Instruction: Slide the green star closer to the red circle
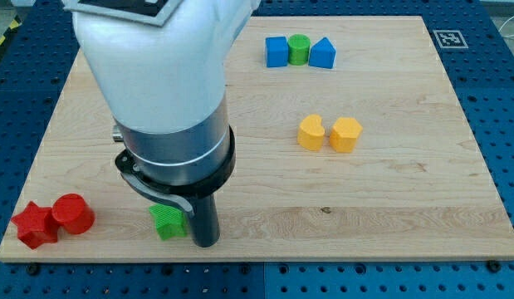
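The green star (167,222) sits near the worktop's (389,208) bottom edge, just beside my tip (206,244) on its left in the view, close enough that I judge them touching or nearly so, though the arm's body hides the star's upper part. The red circle (73,213) lies further to the view's left of my tip, well beyond the star, with a red star (34,225) touching it on its far side. There are no jaws on this rig to be wide or narrow, only the rod, and it holds nothing. With my tip already on the star's right side and the circle off to the left, I reckon a straight leftward push is the step in hand. I should keep my tip level with the star's middle, since a push off-centre would likely spin it or let it slip towards the bottom edge. I would stop short of the circle, so as not to knock it into the red star.
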You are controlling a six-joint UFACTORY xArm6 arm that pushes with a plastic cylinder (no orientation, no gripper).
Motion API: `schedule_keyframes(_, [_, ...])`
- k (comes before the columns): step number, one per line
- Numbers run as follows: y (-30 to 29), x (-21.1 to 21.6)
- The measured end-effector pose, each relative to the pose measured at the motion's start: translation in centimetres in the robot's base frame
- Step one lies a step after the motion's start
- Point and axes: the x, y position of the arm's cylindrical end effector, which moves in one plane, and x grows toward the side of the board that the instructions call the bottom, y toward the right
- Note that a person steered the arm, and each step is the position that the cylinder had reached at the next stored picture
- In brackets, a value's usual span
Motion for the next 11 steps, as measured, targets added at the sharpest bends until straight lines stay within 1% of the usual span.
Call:
schedule_keyframes(3, [-0.1,-0.7])
schedule_keyframes(6, [-3.2,-0.7])
schedule_keyframes(9, [-3.2,-3.5])
schedule_keyframes(11, [-5.9,-3.0])
